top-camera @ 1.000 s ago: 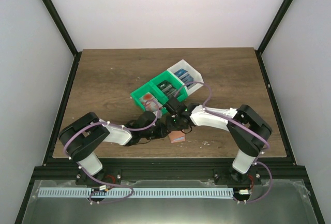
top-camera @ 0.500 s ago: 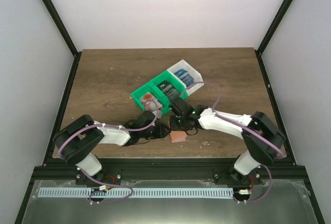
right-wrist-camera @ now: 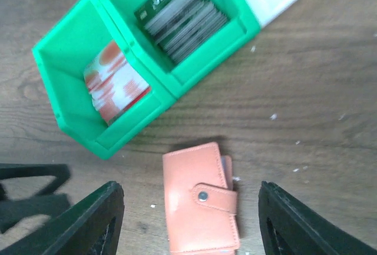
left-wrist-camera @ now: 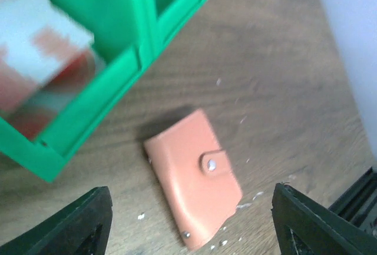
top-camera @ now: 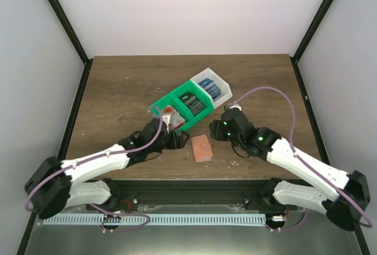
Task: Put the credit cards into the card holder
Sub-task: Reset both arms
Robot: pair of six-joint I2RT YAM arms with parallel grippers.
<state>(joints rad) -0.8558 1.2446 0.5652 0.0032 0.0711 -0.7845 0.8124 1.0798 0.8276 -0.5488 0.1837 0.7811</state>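
Observation:
The salmon-orange card holder (top-camera: 201, 148) lies folded shut on the table with its snap tab fastened. It shows between the fingers in the left wrist view (left-wrist-camera: 194, 193) and the right wrist view (right-wrist-camera: 200, 205), where a thin card edge (right-wrist-camera: 227, 166) peeks out of its right side. My left gripper (top-camera: 172, 139) (left-wrist-camera: 189, 219) hangs open just left of it, holding nothing. My right gripper (top-camera: 219, 129) (right-wrist-camera: 191, 208) stands open above and to its right, also holding nothing. More credit cards stand in the bins: red-and-white (right-wrist-camera: 115, 81), dark (right-wrist-camera: 182, 19), blue (top-camera: 209, 85).
Two joined green bins (top-camera: 158, 109) and a white bin (top-camera: 224, 83) sit diagonally behind the card holder, close to both grippers. Small white specks litter the wood near the table's front edge (top-camera: 194, 178).
Both grippers have opened and drawn back from the card holder, the left one to the left and the right one up and to the right. The card holder now lies free.

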